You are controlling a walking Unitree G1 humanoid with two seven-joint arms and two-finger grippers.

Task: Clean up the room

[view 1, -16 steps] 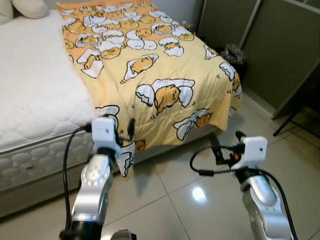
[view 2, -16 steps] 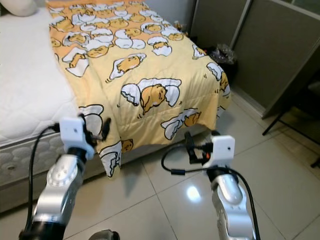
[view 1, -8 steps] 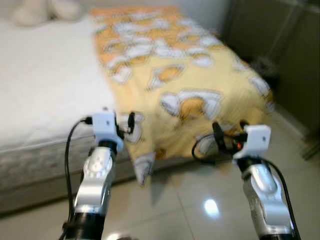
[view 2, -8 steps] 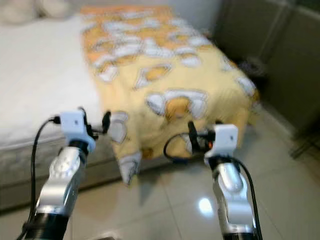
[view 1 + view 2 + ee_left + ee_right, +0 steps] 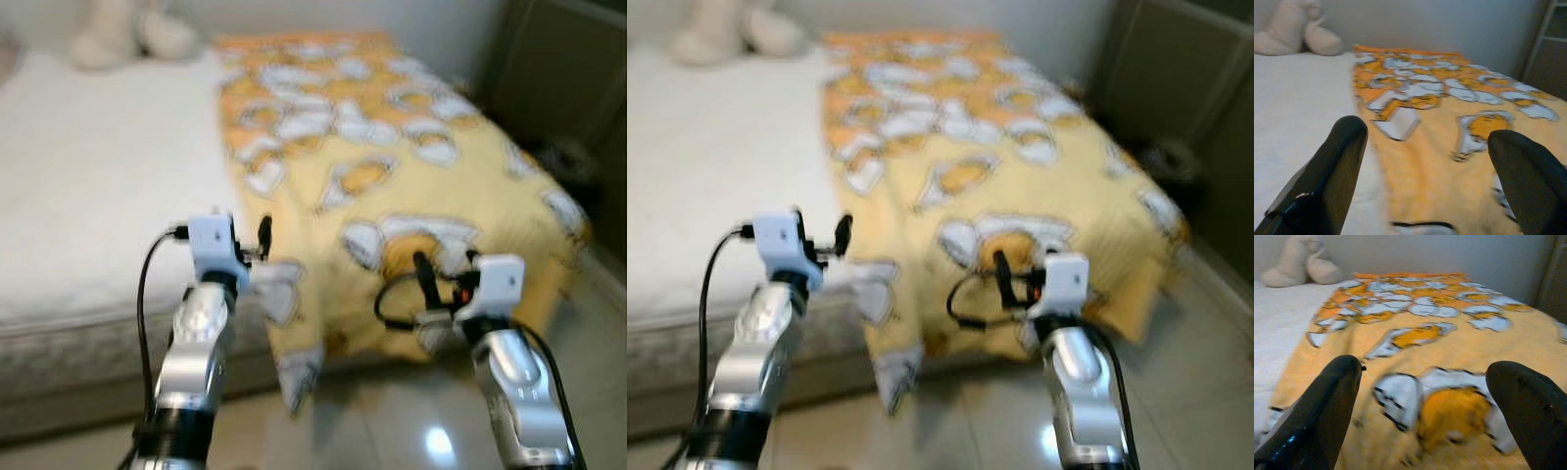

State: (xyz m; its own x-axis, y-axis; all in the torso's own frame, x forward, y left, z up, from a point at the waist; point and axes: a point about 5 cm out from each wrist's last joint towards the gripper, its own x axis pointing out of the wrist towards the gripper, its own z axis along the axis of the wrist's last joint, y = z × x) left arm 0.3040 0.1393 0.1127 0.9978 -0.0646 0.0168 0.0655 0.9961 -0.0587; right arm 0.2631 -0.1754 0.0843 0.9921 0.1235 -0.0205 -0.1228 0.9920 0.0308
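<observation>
Reaching forward at chest height, two silver arms hang over a glossy tiled floor (image 5: 392,431) at the foot of a bed (image 5: 88,225). The left gripper (image 5: 245,238) is level with the mattress edge, just beside the near corner of a yellow quilt (image 5: 392,166); its jaws are parted and hold nothing. The right gripper (image 5: 443,274) is in front of the quilt's hanging end, jaws likewise spread and free of any load.

The quilt, printed with white and orange cartoon egg figures, covers the right half of the bed and drapes over the foot, one corner (image 5: 297,377) dangling toward the floor. The left half is bare white mattress. Farther back, near the wall, sits a pale plush toy (image 5: 122,34); blur hides its details.

The quilt looks soft, light and limp, so it should fold and slide easily. Its near hem or dangling corner seems the best place to pinch.
</observation>
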